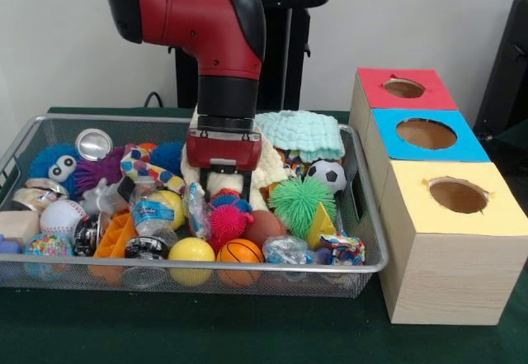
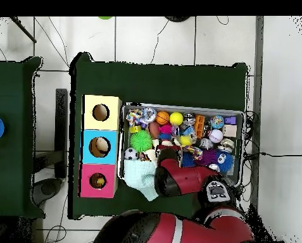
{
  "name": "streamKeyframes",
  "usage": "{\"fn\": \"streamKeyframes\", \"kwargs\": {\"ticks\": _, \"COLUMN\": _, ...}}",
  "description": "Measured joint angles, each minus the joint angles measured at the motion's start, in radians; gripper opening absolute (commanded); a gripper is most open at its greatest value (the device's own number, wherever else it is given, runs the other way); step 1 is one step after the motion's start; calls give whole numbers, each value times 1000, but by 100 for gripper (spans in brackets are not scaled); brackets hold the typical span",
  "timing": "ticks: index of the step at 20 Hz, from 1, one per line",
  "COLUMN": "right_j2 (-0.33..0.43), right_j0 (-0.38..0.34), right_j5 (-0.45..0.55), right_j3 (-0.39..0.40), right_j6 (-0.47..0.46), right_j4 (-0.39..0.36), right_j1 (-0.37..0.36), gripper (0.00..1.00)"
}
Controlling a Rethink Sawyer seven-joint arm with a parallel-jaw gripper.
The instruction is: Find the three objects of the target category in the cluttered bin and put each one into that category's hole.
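Observation:
My gripper (image 1: 227,201) hangs low in the wire basket (image 1: 247,271), its fingers (image 1: 209,184) apart and open around a cream plush piece (image 1: 224,181), just above a pink spiky ball (image 1: 228,222). Close by lie a green spiky ball (image 1: 297,201), a small soccer ball (image 1: 327,174), a mini basketball (image 1: 240,252), a yellow ball (image 1: 191,251) and a baseball (image 1: 62,215). To the right stand three boxes with round holes: red (image 1: 371,79), blue (image 1: 388,125) and yellow (image 1: 495,207). From overhead the arm (image 2: 178,180) covers the gripper.
The basket also holds a water bottle (image 1: 152,215), a tin can (image 1: 93,144), a blue fuzzy toy with eyes (image 1: 56,166), a mint knitted cloth (image 1: 301,133) and an orange piece (image 1: 115,236). Overhead, the boxes (image 2: 90,101) sit left of the basket (image 2: 242,114).

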Motion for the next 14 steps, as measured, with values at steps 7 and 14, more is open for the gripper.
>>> {"fn": "streamKeyframes", "kwargs": {"ticks": 7, "right_j2": -2, "right_j0": -23, "right_j5": -1, "right_j3": -35, "right_j6": 0, "right_j4": 0, "right_j1": 18, "gripper": 100}}
{"fn": "streamKeyframes", "kwargs": {"ticks": 14, "right_j2": -2, "right_j0": -25, "right_j5": 77, "right_j3": -75, "right_j6": 0, "right_j4": -15, "right_j1": 19, "gripper": 100}}
